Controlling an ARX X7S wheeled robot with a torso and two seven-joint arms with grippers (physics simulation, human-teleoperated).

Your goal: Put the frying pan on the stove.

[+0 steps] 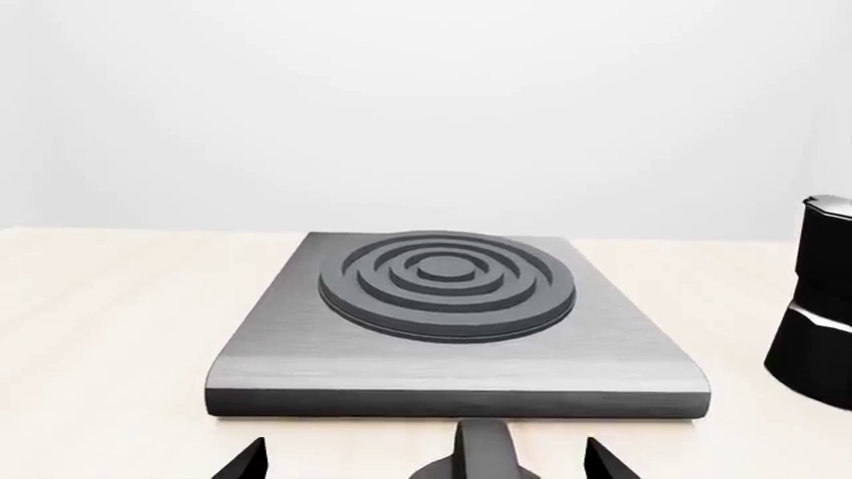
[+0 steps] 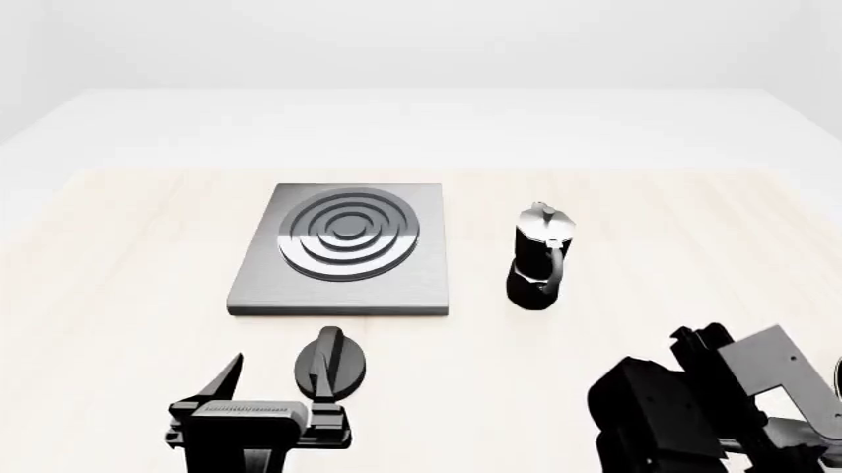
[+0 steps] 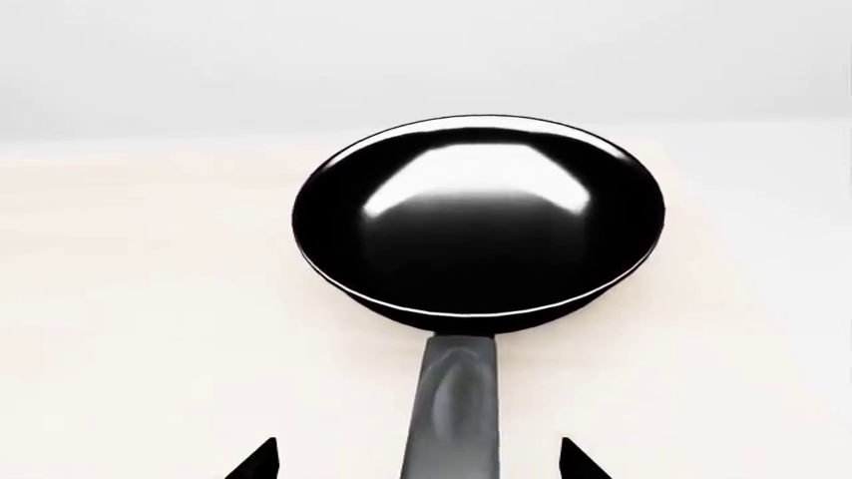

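Note:
The frying pan (image 3: 480, 225) is round and glossy black and lies on the pale wooden table in the right wrist view. Its long handle (image 3: 456, 399) runs back between my right gripper's (image 3: 419, 465) open jaws, which stand apart on either side without touching it. Only a sliver of the pan shows at the right edge of the head view. The stove (image 2: 345, 248), a flat grey plate with a ring burner, lies at the table's middle and also shows in the left wrist view (image 1: 453, 319). My left gripper (image 1: 426, 469) is open and empty, just in front of the stove's near edge.
A black-and-silver moka pot (image 2: 539, 258) stands right of the stove and also shows in the left wrist view (image 1: 815, 309). A small black knob (image 2: 329, 363) lies between the stove's near edge and my left gripper (image 2: 279, 392). My right arm (image 2: 684, 409) is at the lower right.

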